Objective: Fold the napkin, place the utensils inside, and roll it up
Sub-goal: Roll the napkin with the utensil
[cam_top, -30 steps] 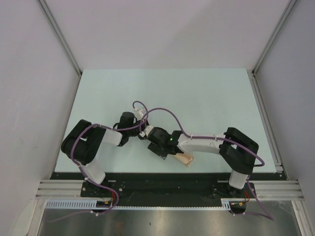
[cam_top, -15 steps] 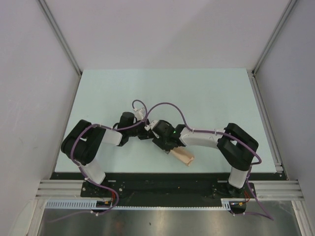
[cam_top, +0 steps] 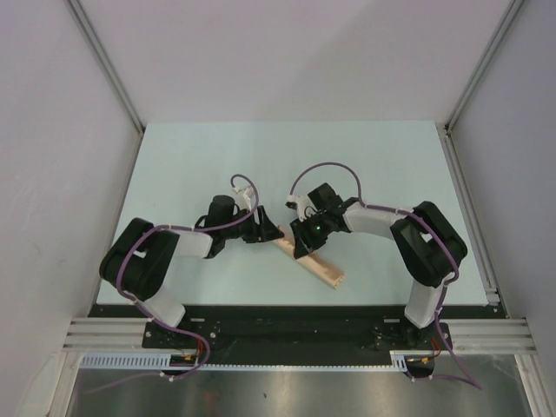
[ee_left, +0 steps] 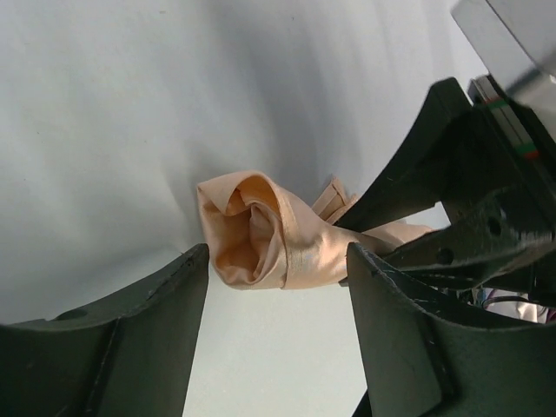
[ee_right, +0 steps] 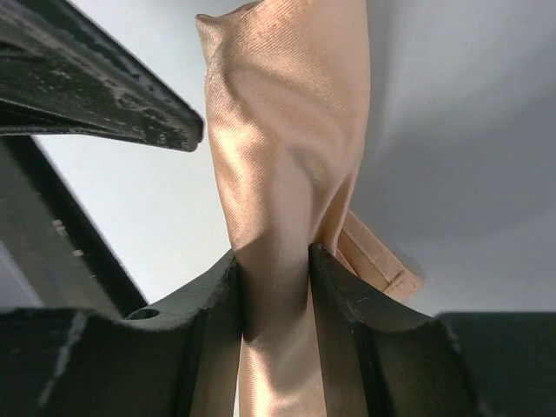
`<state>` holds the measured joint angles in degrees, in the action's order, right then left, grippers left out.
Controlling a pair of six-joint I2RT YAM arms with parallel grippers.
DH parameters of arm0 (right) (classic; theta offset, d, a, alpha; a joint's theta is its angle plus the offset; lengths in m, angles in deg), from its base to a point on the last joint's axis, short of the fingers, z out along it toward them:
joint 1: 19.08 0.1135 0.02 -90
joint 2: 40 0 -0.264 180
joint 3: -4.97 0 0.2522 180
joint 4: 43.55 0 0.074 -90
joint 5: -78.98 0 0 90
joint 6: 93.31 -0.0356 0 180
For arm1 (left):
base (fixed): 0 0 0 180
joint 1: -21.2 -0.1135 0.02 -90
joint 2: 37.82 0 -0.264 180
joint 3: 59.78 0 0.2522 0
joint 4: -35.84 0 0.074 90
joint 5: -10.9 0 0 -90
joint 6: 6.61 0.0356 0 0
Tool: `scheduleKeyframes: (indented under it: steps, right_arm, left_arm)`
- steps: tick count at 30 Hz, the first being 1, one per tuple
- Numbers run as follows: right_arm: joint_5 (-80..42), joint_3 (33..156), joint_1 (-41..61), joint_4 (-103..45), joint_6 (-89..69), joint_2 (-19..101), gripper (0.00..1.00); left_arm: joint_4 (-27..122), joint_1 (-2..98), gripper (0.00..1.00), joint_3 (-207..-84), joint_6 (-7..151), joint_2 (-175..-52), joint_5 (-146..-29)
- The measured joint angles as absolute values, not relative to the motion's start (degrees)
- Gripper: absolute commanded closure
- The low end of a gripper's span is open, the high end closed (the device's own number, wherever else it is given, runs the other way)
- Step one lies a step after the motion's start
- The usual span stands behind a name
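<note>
**Item: the napkin** [cam_top: 320, 269]. Glossy peach-orange satin cloth, rolled into a narrow tube.
- Location: on the table [cam_top: 382, 165], a pale mint surface, toward its near edge, between the left arm [cam_top: 148, 256] and the right arm [cam_top: 426, 243].
- Orientation: diagonal in the top view, with the upper end at the grippers and the lower end slanting toward the right arm's side.
- Condition: in the left wrist view the upper end shows a loose spiral of layers with a hollow core. In the right wrist view a flat hemmed strip of the same cloth sticks out beside the roll.

**Item: left gripper** [ee_left: 276, 261]. Jaws spread apart, holding nothing.
- Position: at the upper end of the roll, with its two dark fingers [ee_left: 156, 321] standing one on each side of the cloth's open end.
- Contact: whether either pad touches the cloth cannot be told.

**Item: right gripper** [ee_right: 274, 282]. Clenched on the napkin.
- Grip: its fingers [ee_right: 217, 304] pinch the roll from both sides, and the cloth narrows to a waist where they press.
- Position: just beside the left gripper, a little farther down the roll. The tip of a left finger shows at the upper left of the right wrist view, near the cloth but apart from it.

**Item: purple cables** [cam_top: 326, 165]. One loops above each wrist, and the two wrists nearly meet over the roll's upper end
</note>
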<state>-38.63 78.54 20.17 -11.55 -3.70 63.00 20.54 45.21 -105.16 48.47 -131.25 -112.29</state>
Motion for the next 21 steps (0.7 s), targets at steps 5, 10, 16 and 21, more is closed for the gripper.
scheduleKeyframes:
  steps: [5, 10, 16, 21]
  right_arm:
    - [-49.8, 78.56, 15.36, -13.19, -4.72, 66.13, 0.6]
    - [-58.74, 79.17, 12.41, -14.21, -5.1, 69.53, 0.6]
    - [-66.41, 79.74, 10.24, -15.09, -5.4, 73.05, 0.6]
    - [-69.87, 80.26, 9.74, -15.11, -5.47, 74.76, 0.59]
  left_arm:
    - [19.21, 45.21, 0.31, -104.61, 48.3, -131.31, -112.64]
    - [16.3, 45.21, 0.32, -104.29, 47.29, -132.8, -113.71]
    - [13.72, 45.24, 0.4, -104.24, 46.7, -134.2, -113.86]
    - [11.77, 45.61, 0.6, -104.24, 45.83, -135.14, -113.86]
